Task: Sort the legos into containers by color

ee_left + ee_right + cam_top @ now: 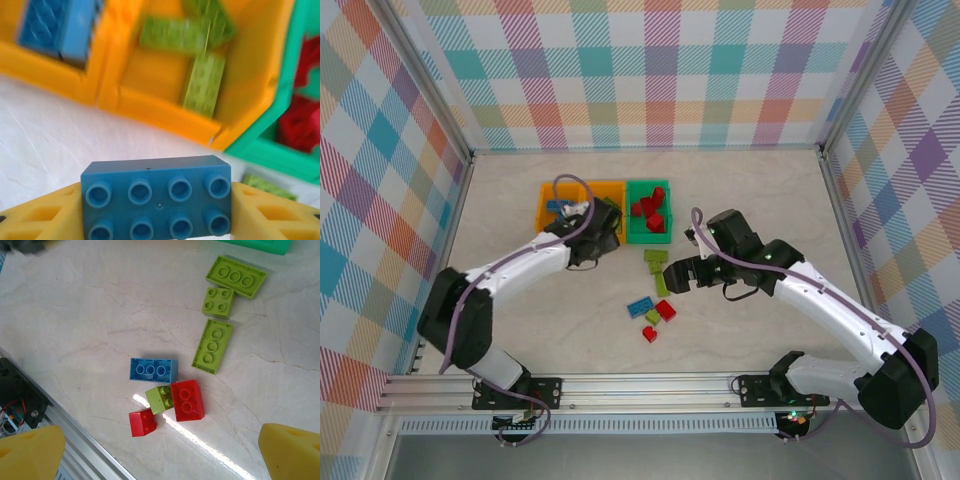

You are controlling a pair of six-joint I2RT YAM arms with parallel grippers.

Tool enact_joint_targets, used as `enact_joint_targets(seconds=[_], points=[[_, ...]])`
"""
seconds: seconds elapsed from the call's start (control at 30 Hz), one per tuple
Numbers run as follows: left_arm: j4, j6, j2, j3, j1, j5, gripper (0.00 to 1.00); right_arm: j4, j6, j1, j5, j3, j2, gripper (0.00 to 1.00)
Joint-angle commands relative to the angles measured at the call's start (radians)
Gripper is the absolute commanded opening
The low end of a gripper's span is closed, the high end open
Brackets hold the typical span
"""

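My left gripper [156, 215] is shut on a blue eight-stud brick [156, 192], held just in front of the joined bins. In the left wrist view the left orange bin [50, 70] holds blue bricks [55, 30], the middle orange bin [150, 107] holds lime bricks [202, 85], and the green bin [260, 147] holds red ones. My right gripper [160, 455] is open above loose legos on the table: a blue brick [153, 370], a small lime brick [160, 399], two red bricks [187, 400] and three lime bricks [212, 346] farther off.
From above, the bins [605, 190] stand at the table's middle back, with the left gripper [590, 235] at their near side and the right gripper [678, 275] beside the lime bricks [655, 260]. The aluminium rail [75, 440] runs along the near edge. Checked walls enclose the table.
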Motion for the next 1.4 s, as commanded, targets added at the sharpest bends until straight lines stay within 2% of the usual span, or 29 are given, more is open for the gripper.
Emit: enact_joint_targets(seconds=[0.0,0.2,0.33,0.47,0.6,0.73,0.83,0.9,1.03,1.13,1.37], points=[[-0.029,0.067,-0.021,0.070,0.112,-0.101,0.53,0.029,0.021,0.003,0.008,0.029,-0.021,1.00],[0.014,0.064,0.120,0.204,0.309,-0.012,0.53,0.023,0.043,0.003,0.009,0.020,-0.031,1.00],[0.006,0.073,0.233,0.310,0.346,0.054,0.56,0.028,0.058,0.003,0.028,-0.005,-0.068,1.00],[-0.012,0.077,0.274,0.359,0.347,0.060,0.67,0.028,0.069,0.003,0.046,-0.021,-0.089,1.00],[-0.016,0.084,0.233,0.349,0.347,0.049,0.78,0.037,0.072,0.003,0.049,-0.025,-0.081,1.00],[-0.024,0.109,0.144,0.321,0.347,0.058,0.83,0.055,0.087,0.003,0.109,-0.024,-0.057,1.00],[-0.016,0.153,0.020,0.274,0.335,0.121,0.84,0.063,0.112,0.003,0.172,-0.017,-0.015,1.00],[0.030,0.252,-0.092,0.220,0.299,0.196,0.84,0.047,0.140,0.003,0.207,0.003,0.047,1.00],[0.048,0.575,-0.294,0.137,0.176,0.341,0.88,0.020,0.214,0.006,0.236,0.064,0.210,0.94],[-0.001,0.763,-0.431,0.060,0.089,0.346,0.92,0.045,0.260,0.014,0.242,0.094,0.324,0.92],[-0.083,1.049,-0.725,-0.176,0.037,0.599,0.97,-0.030,0.292,0.075,0.274,0.256,0.591,0.88]])
